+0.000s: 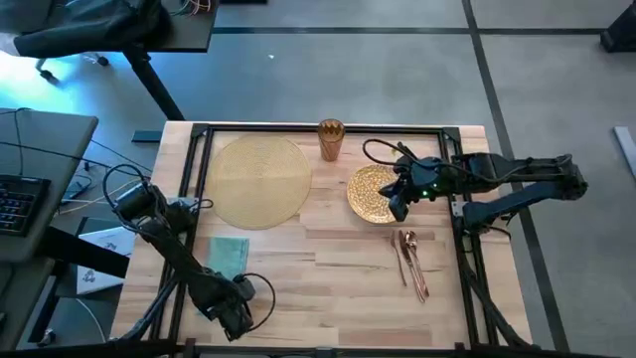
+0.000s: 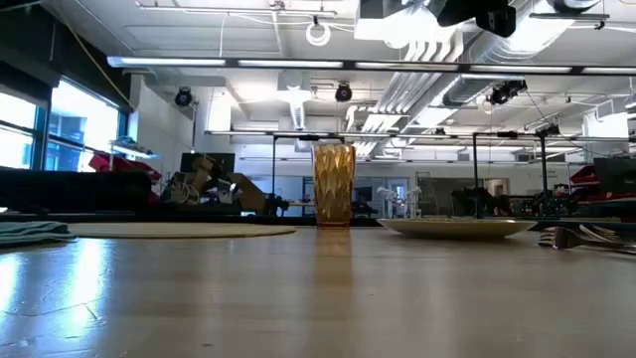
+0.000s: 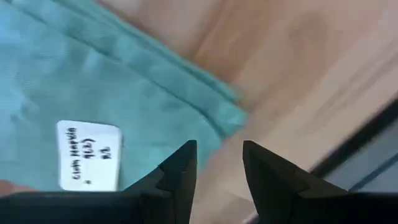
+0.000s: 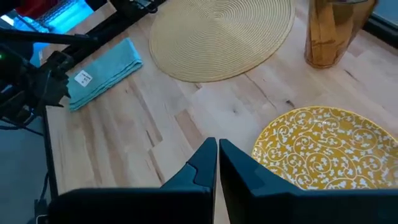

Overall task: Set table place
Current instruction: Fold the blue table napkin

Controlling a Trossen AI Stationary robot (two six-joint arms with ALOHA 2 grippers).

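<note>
The round pale-gold placemat (image 1: 258, 179) lies on the table's far left part. Right of it stands the amber cup (image 1: 331, 139). The gold plate (image 1: 373, 194) lies flat right of centre. My right gripper (image 1: 399, 207) hangs shut above the plate's right rim, high over the table in the low view (image 2: 477, 10). The folded teal napkin (image 1: 229, 257) lies near the left front. My left gripper (image 3: 219, 152) is open above its corner, nothing between the fingers. The fork, spoon and knife (image 1: 409, 261) lie side by side at the right front.
A black rail frame (image 1: 199, 199) runs around the light-wood table (image 1: 328, 288). Bare wood lies between the napkin and the cutlery. A grey desk with a keyboard (image 1: 20, 199) stands beyond the table's left edge.
</note>
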